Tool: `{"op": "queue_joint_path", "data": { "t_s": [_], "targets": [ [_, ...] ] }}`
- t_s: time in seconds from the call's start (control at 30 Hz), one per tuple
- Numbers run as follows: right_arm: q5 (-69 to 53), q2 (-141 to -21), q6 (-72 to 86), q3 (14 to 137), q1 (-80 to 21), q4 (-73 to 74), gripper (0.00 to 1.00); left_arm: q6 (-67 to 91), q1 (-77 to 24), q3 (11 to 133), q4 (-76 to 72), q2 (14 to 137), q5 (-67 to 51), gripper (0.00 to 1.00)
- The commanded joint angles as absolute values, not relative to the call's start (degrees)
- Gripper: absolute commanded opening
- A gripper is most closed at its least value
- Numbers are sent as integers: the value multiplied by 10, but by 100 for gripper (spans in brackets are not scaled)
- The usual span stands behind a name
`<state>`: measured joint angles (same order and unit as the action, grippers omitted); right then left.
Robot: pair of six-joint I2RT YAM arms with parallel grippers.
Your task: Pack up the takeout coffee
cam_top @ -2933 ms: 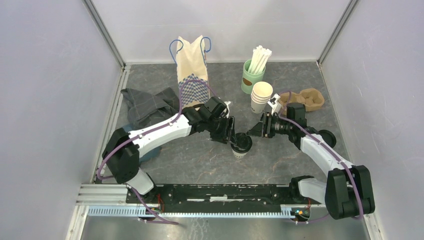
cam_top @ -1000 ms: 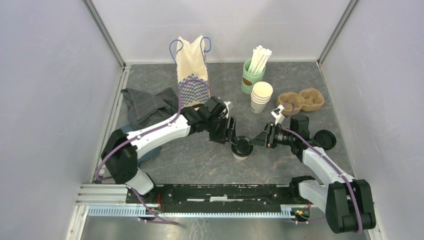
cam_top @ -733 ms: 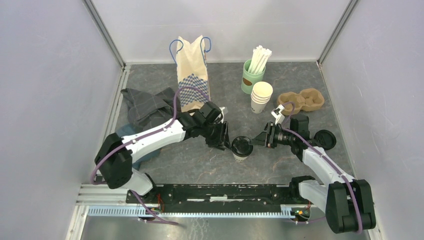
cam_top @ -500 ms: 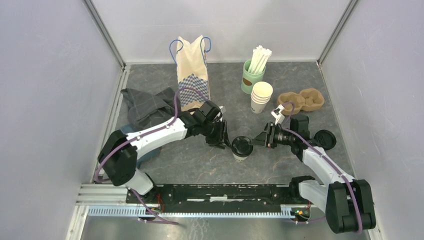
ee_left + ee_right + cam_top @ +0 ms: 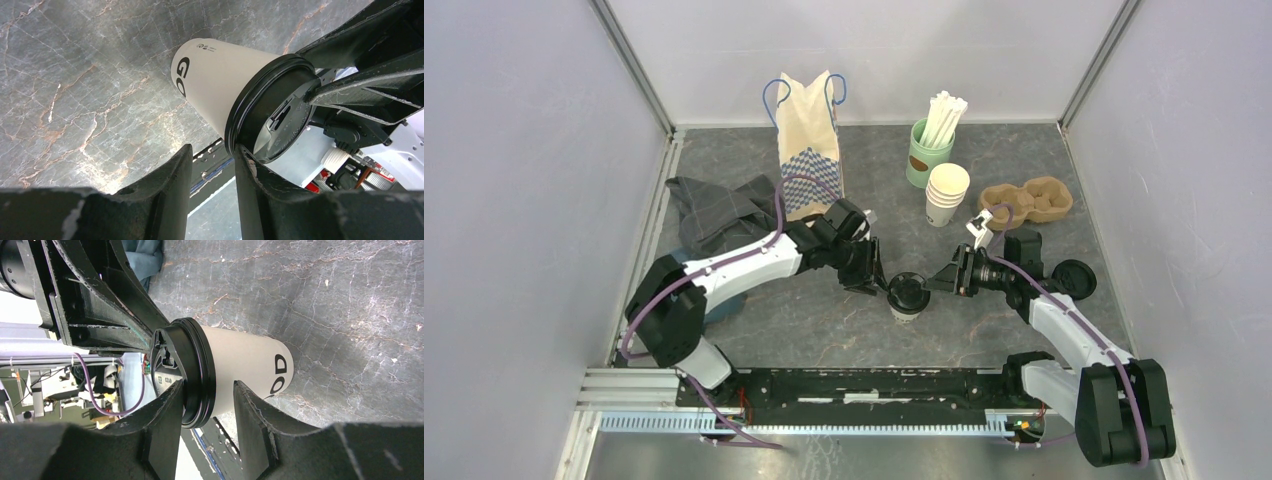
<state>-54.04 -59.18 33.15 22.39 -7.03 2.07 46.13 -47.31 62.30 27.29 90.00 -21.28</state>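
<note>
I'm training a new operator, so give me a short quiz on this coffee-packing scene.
1. True or false: the cup between the left pincer and the right pincer has a lid on it.
2. Where does the spare lid lie? A) in the bag B) on the table, beside the right arm C) in the carrier
3. What does the green cup hold?
Key: 1 true; 2 B; 3 white straws.

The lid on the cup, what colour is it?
Black lid, clearest in the right wrist view.
</note>
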Motion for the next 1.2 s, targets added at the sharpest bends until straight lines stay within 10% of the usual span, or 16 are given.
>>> {"op": "queue_joint_path", "data": {
  "t_s": [0.0, 1.17],
  "targets": [
    [-522, -589, 312, 222, -73, 37, 47, 472, -475, 635, 272, 920, -215, 44],
    [-482, -600, 276, 214, -57, 86, 45, 376, -551, 625, 384, 1006, -43, 35]
  ]
}}
